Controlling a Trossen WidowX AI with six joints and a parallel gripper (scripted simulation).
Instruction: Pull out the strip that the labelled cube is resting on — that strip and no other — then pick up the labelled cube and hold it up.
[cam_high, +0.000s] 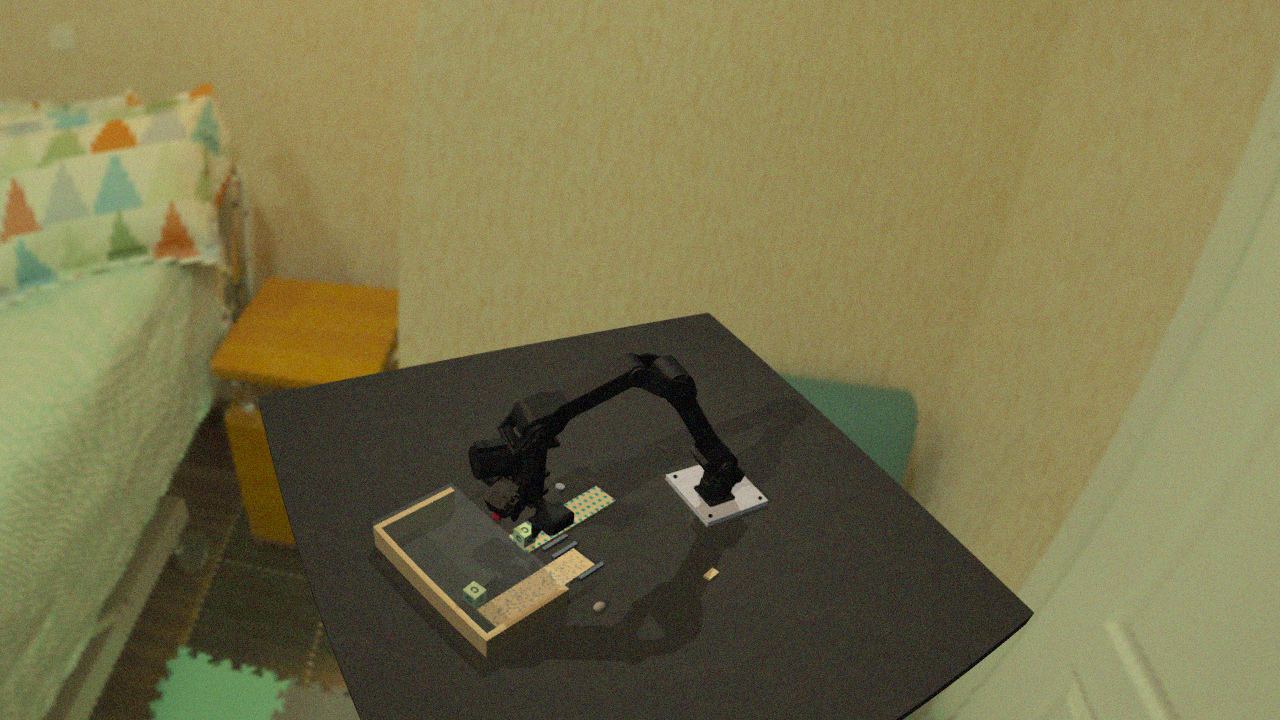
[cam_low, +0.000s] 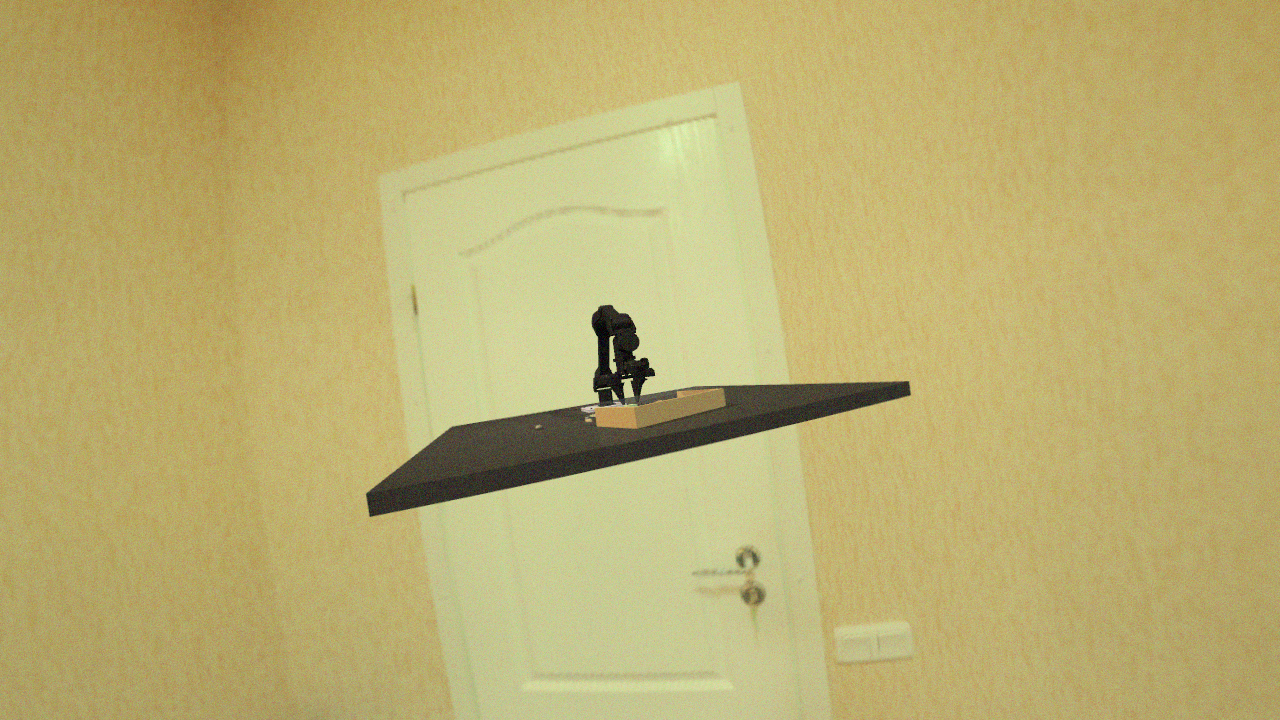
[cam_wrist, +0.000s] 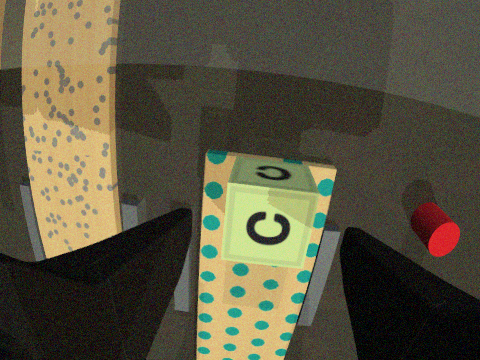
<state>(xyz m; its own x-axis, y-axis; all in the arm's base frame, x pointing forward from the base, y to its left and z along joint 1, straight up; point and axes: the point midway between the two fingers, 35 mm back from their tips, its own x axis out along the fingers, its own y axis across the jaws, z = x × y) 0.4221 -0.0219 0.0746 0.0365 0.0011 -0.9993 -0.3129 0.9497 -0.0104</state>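
Note:
The cube with a black C (cam_high: 522, 534) (cam_wrist: 267, 227) is pale green and rests near the end of the teal-dotted strip (cam_high: 594, 505) (cam_wrist: 220, 325), which lies outside the wooden frame's walls. My gripper (cam_high: 526, 525) (cam_low: 630, 402) (cam_wrist: 268, 232) is open and empty, its fingers on either side of this cube and strip, with gaps on both sides. A second pale green cube (cam_high: 474, 591) stands inside the frame by the far end of the grey-speckled strip (cam_high: 528, 592) (cam_wrist: 70, 165); its letter is too small to read.
The wooden frame (cam_high: 429, 587) (cam_low: 684, 407) has raised walls. Grey guide rails (cam_high: 564, 548) (cam_wrist: 320, 280) flank the strips. A red cylinder (cam_wrist: 436, 230) lies right of the C cube. A stone (cam_high: 598, 606), a pale tile (cam_high: 710, 574) and a grey disc (cam_high: 560, 486) lie about.

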